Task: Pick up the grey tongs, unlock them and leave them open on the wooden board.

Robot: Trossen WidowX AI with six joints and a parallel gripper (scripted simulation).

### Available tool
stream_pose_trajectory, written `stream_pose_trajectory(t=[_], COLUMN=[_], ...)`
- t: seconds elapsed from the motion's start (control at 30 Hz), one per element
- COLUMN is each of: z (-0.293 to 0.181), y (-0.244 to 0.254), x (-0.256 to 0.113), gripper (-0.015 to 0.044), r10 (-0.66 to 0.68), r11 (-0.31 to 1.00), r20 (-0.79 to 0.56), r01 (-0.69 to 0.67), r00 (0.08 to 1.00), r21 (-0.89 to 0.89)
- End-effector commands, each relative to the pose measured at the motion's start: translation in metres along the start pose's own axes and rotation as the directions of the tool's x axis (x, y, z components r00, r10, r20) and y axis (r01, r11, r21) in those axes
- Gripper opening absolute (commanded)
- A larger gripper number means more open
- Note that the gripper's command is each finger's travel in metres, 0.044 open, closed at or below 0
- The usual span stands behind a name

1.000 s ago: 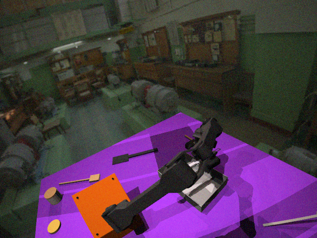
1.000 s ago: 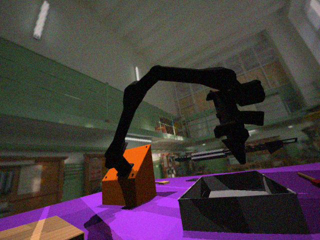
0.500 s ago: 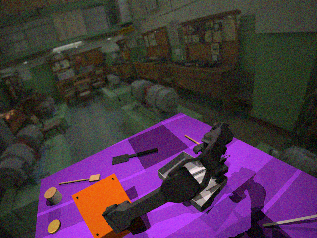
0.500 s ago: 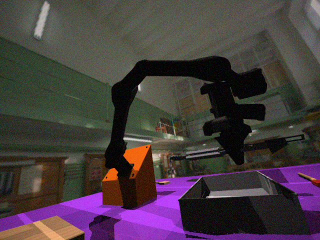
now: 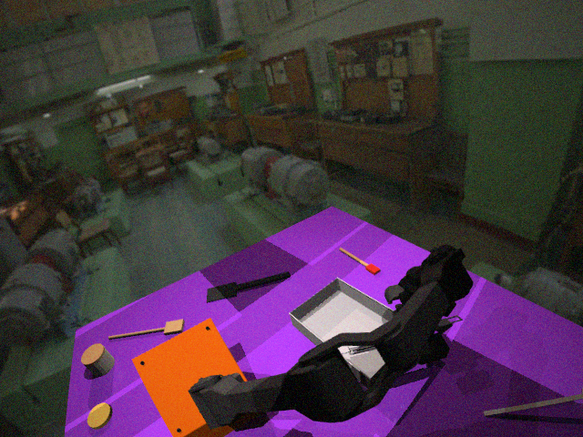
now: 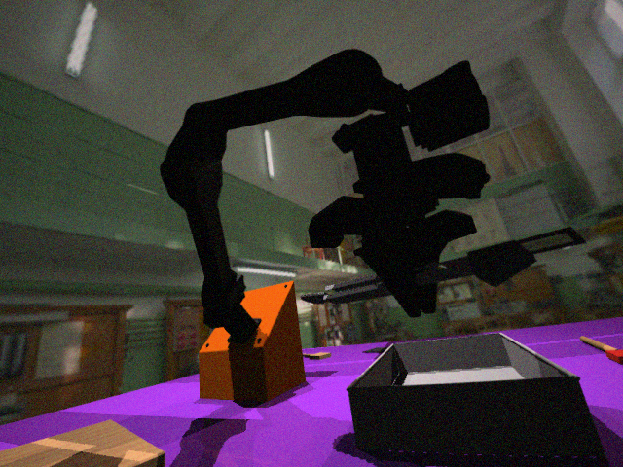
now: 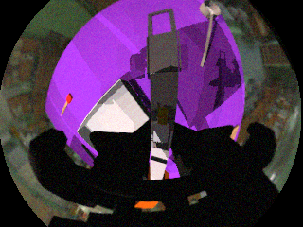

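My gripper [image 6: 421, 307] [image 7: 158, 121] is shut on the grey tongs [image 6: 502, 262] [image 7: 163, 92] and holds them in the air above the roasting tin [image 5: 308, 328] [image 6: 472, 422] [image 7: 115, 113], clear of its rim. The tongs lie across the fingers, near level, with the narrow tip end slightly lower at the left in the exterior view. The wide block and the open loop at the hinge end stick out to the right there and upward in the wrist view. The arms look close together. The wooden board [image 6: 115, 442] shows at the bottom left of the exterior view; I cannot make it out in the top view.
An orange wedge block [image 5: 176, 376] [image 6: 284, 346] stands at the arm's base. A black spatula [image 5: 249, 285], a red-headed brush [image 5: 373, 269] [image 7: 69, 98], a wooden spatula [image 5: 174, 326], a cylinder [image 5: 97, 360], a yellow disc [image 5: 99, 415] and a pale-handled utensil [image 5: 532, 405] [image 7: 206, 44] lie around.
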State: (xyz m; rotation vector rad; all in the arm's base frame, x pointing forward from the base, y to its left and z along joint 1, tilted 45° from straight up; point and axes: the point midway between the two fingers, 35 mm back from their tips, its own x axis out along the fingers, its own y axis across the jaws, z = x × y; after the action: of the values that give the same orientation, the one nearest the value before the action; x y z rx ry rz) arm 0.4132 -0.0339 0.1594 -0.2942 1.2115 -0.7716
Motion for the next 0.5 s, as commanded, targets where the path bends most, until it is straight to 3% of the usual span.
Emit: stream_pose_trajectory(t=[0.0, 0.47], z=[-0.001, -0.017], y=[-0.026, -0.12], x=[-0.007, -0.025], gripper=[-0.015, -0.015], r10=[0.006, -0.009], r11=[0.998, 0.961], r20=[0.004, 0.011], r01=[-0.006, 0.005], r00=[1.0, 1.0], r21=[0.061, 0.277])
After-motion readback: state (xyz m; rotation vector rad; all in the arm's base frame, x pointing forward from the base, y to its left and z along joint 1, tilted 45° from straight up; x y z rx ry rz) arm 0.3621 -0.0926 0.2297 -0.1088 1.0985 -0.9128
